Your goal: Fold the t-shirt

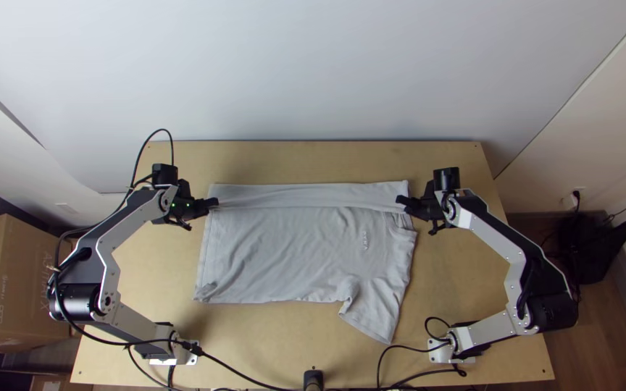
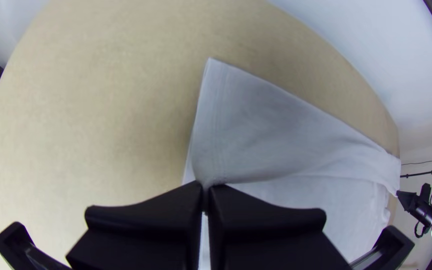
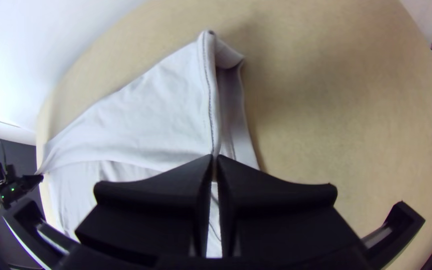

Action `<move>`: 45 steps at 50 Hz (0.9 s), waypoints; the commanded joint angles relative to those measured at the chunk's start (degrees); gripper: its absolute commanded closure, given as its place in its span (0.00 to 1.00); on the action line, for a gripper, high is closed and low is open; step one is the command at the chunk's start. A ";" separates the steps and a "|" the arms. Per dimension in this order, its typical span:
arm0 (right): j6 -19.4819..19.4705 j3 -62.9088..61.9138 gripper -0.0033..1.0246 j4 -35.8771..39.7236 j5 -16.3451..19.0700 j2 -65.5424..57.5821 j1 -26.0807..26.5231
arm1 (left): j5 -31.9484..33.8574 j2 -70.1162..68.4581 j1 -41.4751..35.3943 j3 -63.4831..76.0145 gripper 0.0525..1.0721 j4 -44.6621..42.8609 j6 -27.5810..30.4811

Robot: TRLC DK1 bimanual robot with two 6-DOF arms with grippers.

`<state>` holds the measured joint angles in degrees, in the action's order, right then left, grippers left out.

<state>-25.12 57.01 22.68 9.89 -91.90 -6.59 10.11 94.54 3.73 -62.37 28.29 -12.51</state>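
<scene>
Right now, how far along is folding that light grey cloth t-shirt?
Early. On the t-shirt, the far side looks turned over in a strip. In hand: that strip's edge, pinched near its ends by the black left gripper and black right gripper. Remaining: the near sleeve juts out and the body lies spread.

"How did the t-shirt [image 1: 291, 250] look?"

"Light grey, spread across the counter [image 1: 306, 156]."

"Folded?"

"Its far side was turned inward in a long strip [image 1: 306, 194]; one sleeve [image 1: 380, 315] slanted nearward."
</scene>
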 commanded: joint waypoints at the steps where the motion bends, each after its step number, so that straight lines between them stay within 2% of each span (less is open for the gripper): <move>1: -1.24 -2.52 0.86 -0.62 -3.03 3.04 0.79 | 0.53 -2.87 -0.47 2.78 0.65 -0.61 -1.02; 4: -1.24 -4.02 0.49 -0.53 -3.47 5.06 0.88 | 0.53 -3.58 -0.56 3.31 0.14 0.71 -0.49; 5: -1.24 -4.54 0.40 -0.53 -3.47 5.85 0.88 | 0.44 -3.75 -0.56 3.31 0.03 1.59 -0.32; 6: -1.24 -5.16 0.30 -0.53 -3.56 7.08 0.88 | 0.44 -4.10 -0.56 3.31 0.04 2.12 -0.23; 8: -1.15 -6.13 0.23 -0.35 -3.56 9.63 1.05 | 0.44 -5.16 -0.47 3.57 0.04 2.47 -0.23; 10: -1.07 -7.27 0.23 0.00 -3.56 12.62 1.14 | 0.44 -6.39 -0.21 4.10 0.04 2.64 -0.06; 13: -1.07 -8.67 0.17 0.79 -3.56 17.37 1.23 | 0.44 -7.97 0.49 4.54 0.04 3.00 0.03; 23: -1.42 -9.20 0.04 13.53 -3.47 28.62 1.58 | 0.61 -14.74 2.60 4.36 0.04 6.69 1.79; 28: -2.39 -9.20 0.04 20.83 -3.12 31.60 2.02 | 2.28 -18.87 3.04 2.69 0.04 10.99 2.93; 33: -2.65 -10.26 0.04 31.46 -1.89 34.59 0.44 | 2.46 -22.21 3.04 0.05 0.04 15.48 3.46; 36: -6.69 -12.89 0.04 34.63 -1.89 37.58 0.61 | 2.55 -23.61 3.30 -1.35 0.04 17.76 3.99; 38: -7.31 -14.91 0.04 35.33 -1.89 39.87 0.53 | 2.64 -24.49 3.30 -2.06 0.04 18.99 4.52; 39: -7.22 -15.53 0.07 35.95 -1.89 40.66 0.17 | 2.64 -24.84 3.30 -2.14 0.04 19.34 4.95; 42: -8.27 -16.94 0.24 38.93 -0.84 41.71 -2.46 | 2.64 -25.81 4.10 -1.97 0.04 19.61 6.18; 45: -9.86 -18.43 0.32 40.08 -0.40 41.45 -5.01 | 2.90 -25.72 5.06 -1.70 0.04 19.69 6.71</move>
<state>-31.48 41.45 60.86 8.51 -51.13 -8.03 12.14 69.71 7.27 -63.35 46.78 -7.88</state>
